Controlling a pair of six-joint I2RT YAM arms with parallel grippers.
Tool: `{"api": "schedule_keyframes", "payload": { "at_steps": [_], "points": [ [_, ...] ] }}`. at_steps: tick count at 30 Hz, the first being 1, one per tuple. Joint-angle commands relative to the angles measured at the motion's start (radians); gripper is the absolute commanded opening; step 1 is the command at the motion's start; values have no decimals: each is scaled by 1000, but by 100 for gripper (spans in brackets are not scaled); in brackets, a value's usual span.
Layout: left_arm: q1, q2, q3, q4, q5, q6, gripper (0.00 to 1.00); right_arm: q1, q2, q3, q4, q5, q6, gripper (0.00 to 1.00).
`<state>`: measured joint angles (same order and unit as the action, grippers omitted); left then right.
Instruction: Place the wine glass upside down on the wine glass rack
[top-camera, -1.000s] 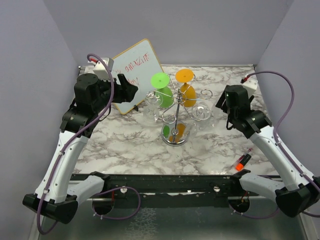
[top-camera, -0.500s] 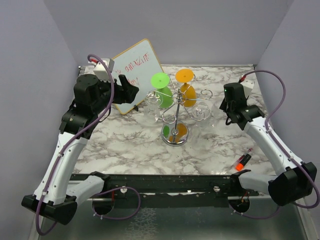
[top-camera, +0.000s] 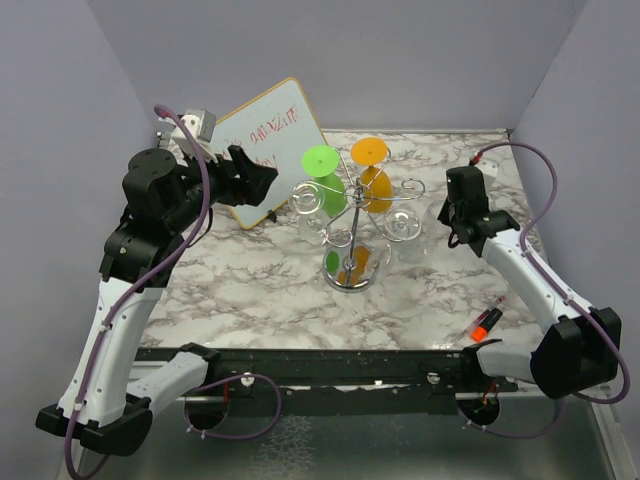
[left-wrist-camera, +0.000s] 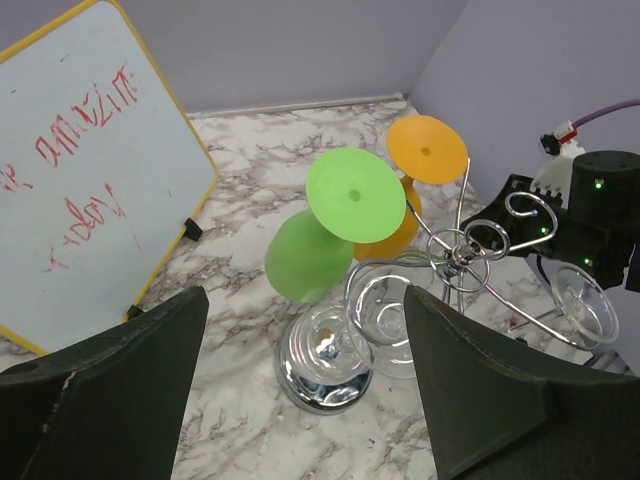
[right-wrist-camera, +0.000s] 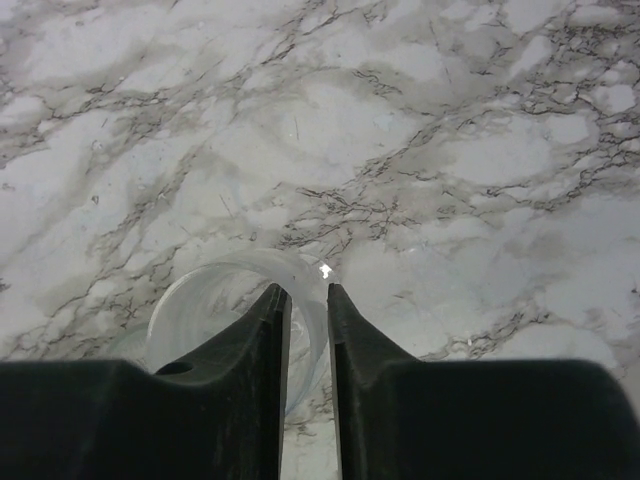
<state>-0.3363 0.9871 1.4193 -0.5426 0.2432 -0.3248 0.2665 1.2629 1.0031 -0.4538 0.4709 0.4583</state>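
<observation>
The chrome wine glass rack (top-camera: 351, 238) stands mid-table on its mirrored base (left-wrist-camera: 318, 388). A green glass (top-camera: 322, 182) and an orange glass (top-camera: 371, 175) hang upside down on it, and a clear glass (left-wrist-camera: 386, 318) hangs on its left arm. Another clear wine glass (top-camera: 404, 229) is at the rack's right side, foot up. My right gripper (top-camera: 439, 214) is closing on a separate, upright clear glass, with its rim (right-wrist-camera: 226, 276) between the fingers. My left gripper (top-camera: 256, 178) is open and empty, left of the rack and above the table.
A yellow-framed whiteboard (top-camera: 262, 138) leans at the back left, just behind my left gripper. A red marker (top-camera: 486, 321) lies near the front right edge. Purple walls close in the table on three sides.
My left arm has risen beside the rack. My right wrist has come down beside the clear glass. The glasses on the rack have not moved.
</observation>
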Motion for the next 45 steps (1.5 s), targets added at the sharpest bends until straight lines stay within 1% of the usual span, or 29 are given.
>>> {"api": "schedule_keyframes", "payload": {
  "at_steps": [1, 5, 7, 11, 13, 17, 21, 23, 26, 29, 31, 36, 42, 45],
  "points": [
    [-6, -3, 38, -14, 55, -6, 81, -8, 9, -20, 11, -22, -16, 21],
    [-9, 8, 60, -11, 96, -7, 81, -8, -13, -9, -17, 10, -25, 6],
    [-10, 13, 69, -7, 109, -7, 82, -8, -32, -1, -30, 37, -32, 1],
    [-12, 25, 84, 15, 143, -16, 82, -9, -75, 22, -50, 97, -54, 1],
    [-12, 36, 76, 53, 174, -70, 82, -8, -112, 26, -35, 124, -78, 1],
    [-12, 61, 33, 186, 307, -196, 82, -9, -187, 50, -12, 183, -112, 1],
    [-14, 98, 53, 273, 344, -269, 82, -9, -292, 58, 19, 219, -108, 1],
    [-19, 117, 58, 329, 363, -315, 82, -7, -373, 27, 62, 206, -90, 1],
    [-33, 139, 34, 464, 396, -418, 82, -9, -516, -52, 198, 176, -85, 1],
    [-59, 160, 24, 569, 372, -502, 81, -8, -639, -108, 315, 158, -77, 1],
    [-92, 173, 24, 606, 322, -533, 81, -8, -700, -121, 342, 152, -56, 1],
    [-215, 229, 48, 663, 192, -580, 81, -9, -813, -146, 427, 103, -16, 1],
    [-343, 306, 77, 764, 111, -641, 90, -8, -933, -189, 547, 1, 37, 1],
    [-414, 342, 109, 780, 54, -628, 95, -8, -965, -196, 582, -48, 67, 1]
  ]
}}
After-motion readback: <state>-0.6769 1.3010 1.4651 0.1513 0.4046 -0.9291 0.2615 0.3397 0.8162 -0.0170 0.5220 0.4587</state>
